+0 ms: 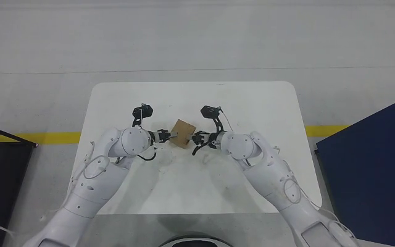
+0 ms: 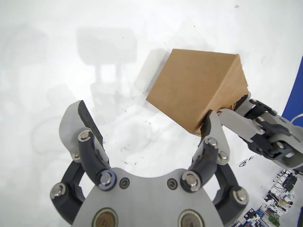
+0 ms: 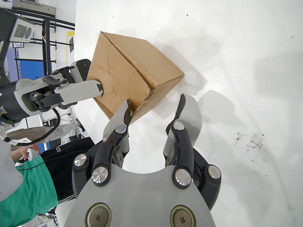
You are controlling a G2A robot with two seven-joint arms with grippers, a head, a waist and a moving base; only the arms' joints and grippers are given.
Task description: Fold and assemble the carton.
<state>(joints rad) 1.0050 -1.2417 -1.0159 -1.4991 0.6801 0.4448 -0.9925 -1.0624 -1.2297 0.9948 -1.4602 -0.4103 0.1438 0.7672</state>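
Carton (image 1: pixel 183 133) at table (image 1: pixel 259 111) centre, one gripper either side.
Left gripper (image 2: pixel 145 111) fingers spread open, one fingertip (image 2: pixel 208 125) touching a carton corner. Right gripper (image 3: pixel 154 101) fingers also open, one tip against the carton's creased, seamed face.

Bright, even light from overhead. The white table (image 1: pixel 265 111) is nearly washed out in both my wrist views, with mild glare. The carton (image 2: pixel 189 88) drops a soft, pale shadow on the table just beside it. Top view is flat-lit and low contrast. My wrist views bulge at the edges, and straight lines curve.
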